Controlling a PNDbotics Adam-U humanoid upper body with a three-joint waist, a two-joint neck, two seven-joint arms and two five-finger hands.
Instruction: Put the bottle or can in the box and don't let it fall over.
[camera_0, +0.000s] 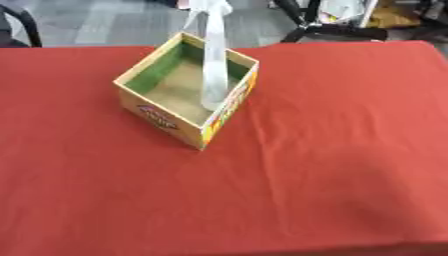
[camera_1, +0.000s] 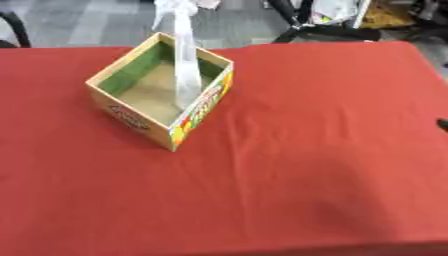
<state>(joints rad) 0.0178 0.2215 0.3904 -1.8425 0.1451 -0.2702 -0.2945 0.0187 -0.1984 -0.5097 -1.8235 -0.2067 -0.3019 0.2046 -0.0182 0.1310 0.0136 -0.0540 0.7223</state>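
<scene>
A tall clear plastic bottle (camera_0: 213, 70) stands upright inside the open cardboard box (camera_0: 160, 118), near the box's right wall, and its top reaches well above the rim. The box has a green inner lining and printed colourful sides. It sits turned corner-on at the back left of the red table (camera_0: 332, 150). No hand touches the bottle or the box. A small dark tip, probably my right hand (camera_1: 443, 124), shows only at the right edge of the right eye view. My left hand is out of sight.
The red cloth covers the whole table, with faint creases in front of the box. Beyond the far edge lie a grey floor, black chair legs (camera_0: 332, 30) and some clutter.
</scene>
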